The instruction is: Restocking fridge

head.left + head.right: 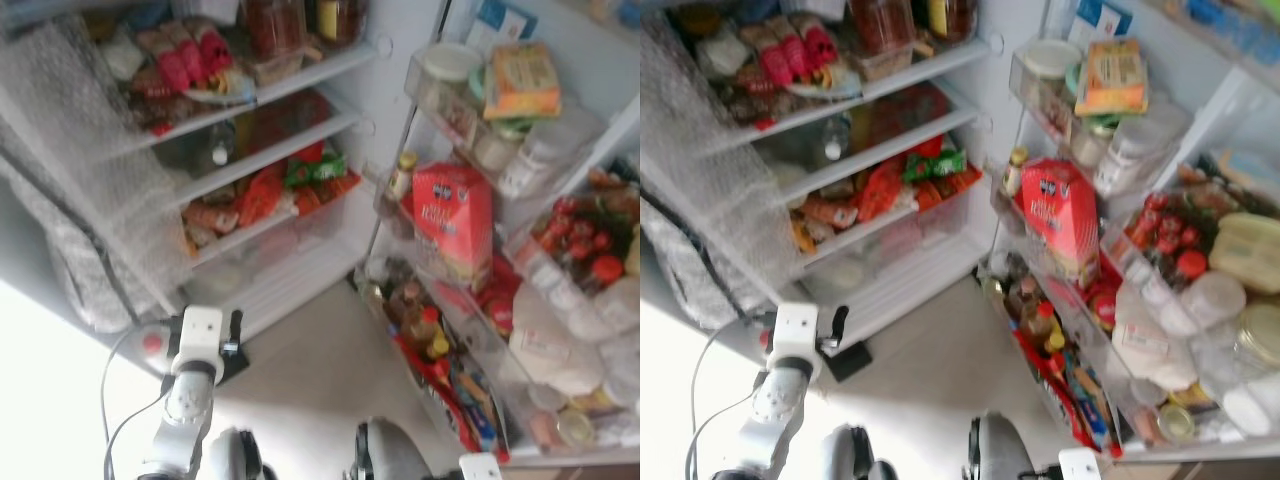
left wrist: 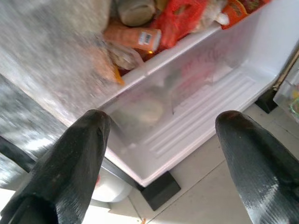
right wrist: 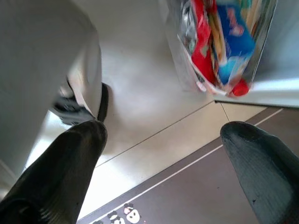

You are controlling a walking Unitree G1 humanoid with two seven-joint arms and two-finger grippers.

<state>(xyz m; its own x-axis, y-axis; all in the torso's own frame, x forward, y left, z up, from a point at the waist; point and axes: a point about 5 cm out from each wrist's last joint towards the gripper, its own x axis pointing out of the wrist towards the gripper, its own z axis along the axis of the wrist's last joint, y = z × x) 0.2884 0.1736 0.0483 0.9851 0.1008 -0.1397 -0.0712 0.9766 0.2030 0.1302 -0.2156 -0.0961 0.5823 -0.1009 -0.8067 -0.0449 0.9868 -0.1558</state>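
We are standing before the open fridge point(image 1: 385, 60), using its clear bottom drawer point(image 2: 196, 88) as our landmark. Our left gripper point(image 2: 161, 154) is hovering just in front of that drawer, its two black fingers point(image 2: 70, 163) spread wide and holding nothing. Above the drawer, an orange packet point(image 2: 133, 38) and red bags point(image 1: 265, 195) are crowding the shelf. To the drawer's right, the open door point(image 1: 600, 90) is carrying a red carton point(image 1: 452, 220), jars and bottles. Our right gripper point(image 3: 163, 158) is hanging low by the foot of that door, fingers point(image 3: 261, 163) apart and empty, over the tiled floor point(image 3: 140, 79).
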